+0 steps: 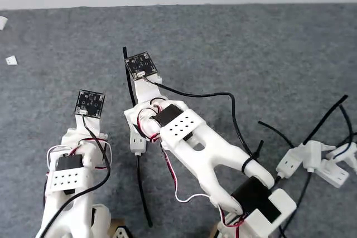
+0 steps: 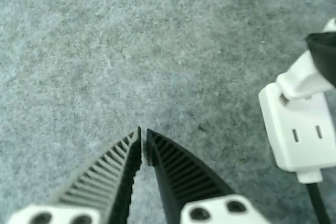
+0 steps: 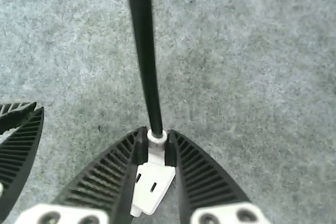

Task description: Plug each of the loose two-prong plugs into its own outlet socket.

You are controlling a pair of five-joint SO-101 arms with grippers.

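Right wrist view: right gripper [image 3: 155, 139] pinches a plug; left gripper [image 2: 143, 136] closed, empty; plugs [image 1: 311, 153] near right edge of carpet [image 1: 251, 43].

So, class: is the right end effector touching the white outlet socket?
Not touching. Right wrist view: the right end effector clamps a white plug from both sides.

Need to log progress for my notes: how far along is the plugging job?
Done: nothing that I can confirm. In hand: the right gripper is shut on a white plug where its black cord enters, two slots of the outlet socket beyond it empty; the left gripper is shut on nothing beside it. Left: the other plugs and sockets lie tangled off to the robot's right; whether any there are joined I cannot tell.
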